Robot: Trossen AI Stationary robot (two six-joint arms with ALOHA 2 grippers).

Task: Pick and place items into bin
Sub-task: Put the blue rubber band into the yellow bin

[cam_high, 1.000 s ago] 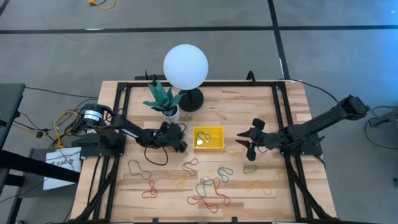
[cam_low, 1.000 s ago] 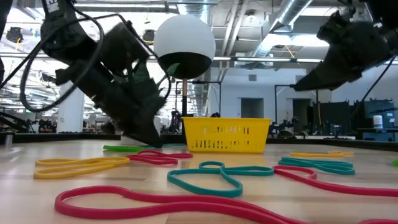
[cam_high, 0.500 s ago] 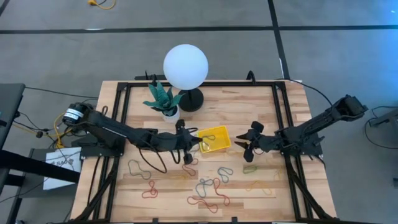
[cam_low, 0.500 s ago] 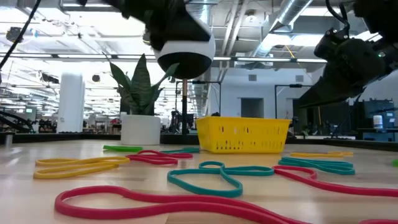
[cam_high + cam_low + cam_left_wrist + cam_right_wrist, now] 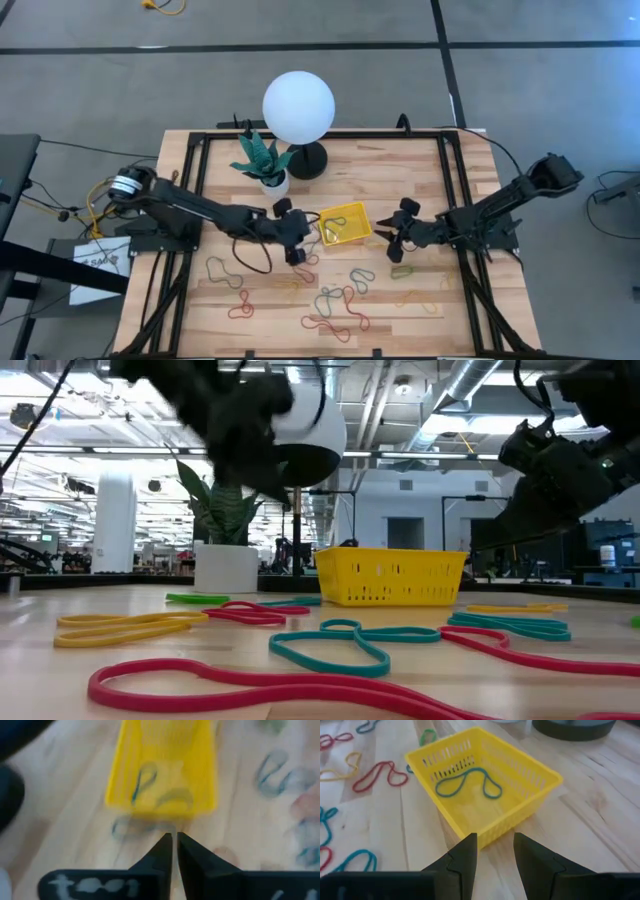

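While you look down at the desk (image 5: pixel 420 160), you see the yellow bin (image 5: pixel 343 225) sitting near the middle, turned a little crooked. One blue-green band (image 5: pixel 467 781) lies inside it.

The back half of the desk has lots of bare wood, apart from the white plant pot (image 5: pixel 272 181) and the round white lamp (image 5: pixel 298 108) near the back edge. The front half is crowded with rubber bands (image 5: pixel 335 305) in red, green, yellow and orange, lying flat. Black rails run along both sides of the desk, just inside the edges.

Your left end effector (image 5: pixel 297 253) is just beside the bin, on its left front side, above the bands. Its two fingers (image 5: pixel 161 854) are almost pressed together, with only a thin slit between them, and nothing is in them. The left wrist view is blurry.

Your right end effector (image 5: pixel 392 233) is just to the right of the bin, not touching it. Its fingers (image 5: pixel 465 855) are spread apart with a clear gap, and they hold nothing. A green band (image 5: pixel 401 270) lies on the desk close in front of it.
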